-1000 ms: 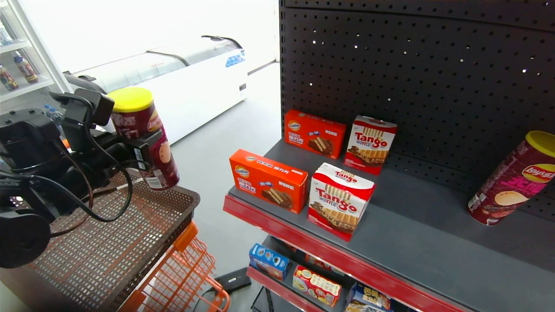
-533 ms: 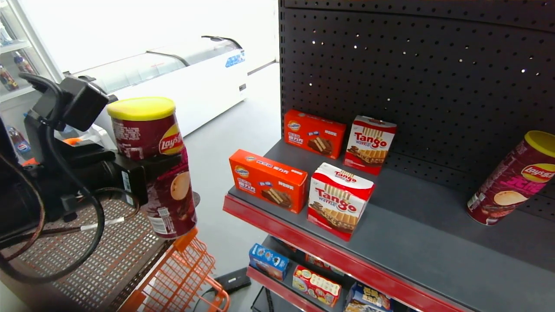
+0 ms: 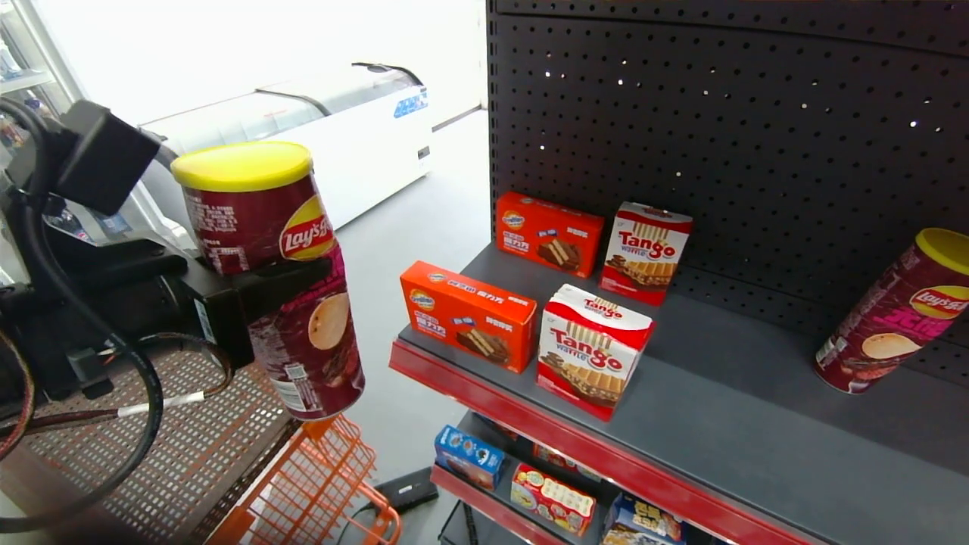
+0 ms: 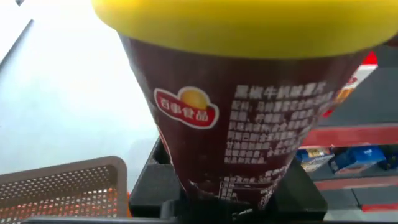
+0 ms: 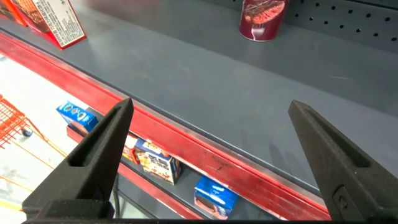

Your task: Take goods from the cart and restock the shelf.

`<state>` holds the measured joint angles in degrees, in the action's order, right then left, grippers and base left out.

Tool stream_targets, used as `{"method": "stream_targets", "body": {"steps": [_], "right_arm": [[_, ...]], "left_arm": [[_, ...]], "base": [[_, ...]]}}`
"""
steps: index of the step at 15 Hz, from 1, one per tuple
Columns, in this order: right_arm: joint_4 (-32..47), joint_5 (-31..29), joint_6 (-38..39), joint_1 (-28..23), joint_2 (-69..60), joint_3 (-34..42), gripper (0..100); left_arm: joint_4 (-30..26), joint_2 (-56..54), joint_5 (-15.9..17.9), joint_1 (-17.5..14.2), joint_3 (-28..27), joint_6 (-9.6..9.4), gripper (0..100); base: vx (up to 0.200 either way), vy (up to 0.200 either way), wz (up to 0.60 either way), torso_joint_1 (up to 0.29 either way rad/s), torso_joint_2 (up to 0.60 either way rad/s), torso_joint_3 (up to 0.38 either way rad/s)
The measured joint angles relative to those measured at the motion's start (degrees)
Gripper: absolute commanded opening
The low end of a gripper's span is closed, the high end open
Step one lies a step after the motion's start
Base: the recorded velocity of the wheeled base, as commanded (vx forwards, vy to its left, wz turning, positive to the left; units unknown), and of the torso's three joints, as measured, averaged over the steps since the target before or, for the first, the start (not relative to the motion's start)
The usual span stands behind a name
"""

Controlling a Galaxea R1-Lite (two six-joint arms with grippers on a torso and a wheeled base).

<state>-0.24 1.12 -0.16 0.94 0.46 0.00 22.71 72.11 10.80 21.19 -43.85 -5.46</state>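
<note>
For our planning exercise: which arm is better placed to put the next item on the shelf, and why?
Left. The left gripper is shut on the chips can, held roughly upright beside the shelf. The right gripper hangs open and empty over the shelf's front edge.

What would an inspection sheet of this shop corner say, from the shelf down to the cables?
Surface: grey shelf with a red front edge, partly stocked.
Job's things: chip can, yellow lid, upright in the left tool by the cart basket; second can standing in front of the pegboard; two orange boxes and two wafer boxes at the shelf's left end.
Clutter: dark flat object on the floor beside the cart basket.
Tools: left tool shut on the chip can; right tool open over the shelf's front edge.
Cables: black cables loop along the left arm.
Surroundings: chest freezer behind; packs on the lower shelf.
</note>
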Motion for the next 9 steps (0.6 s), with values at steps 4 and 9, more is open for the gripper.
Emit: {"method": "stream_targets", "body": {"steps": [4, 9], "right_arm": [[0.0, -0.01, 0.0, 0.02, 0.0, 0.0, 100], [0.02, -0.01, 0.0, 0.0, 0.0, 0.0, 100]], "left_arm": [[3.95, 1.07, 4.83, 1.9, 1.9, -0.22, 0], [4.82, 2.19, 6.83, 4.28, 2.26, -0.04, 0]], "base": [[0.0, 0.0, 0.0, 0.0, 0.0, 0.0], [0.0, 0.0, 0.0, 0.0, 0.0, 0.0]]}}
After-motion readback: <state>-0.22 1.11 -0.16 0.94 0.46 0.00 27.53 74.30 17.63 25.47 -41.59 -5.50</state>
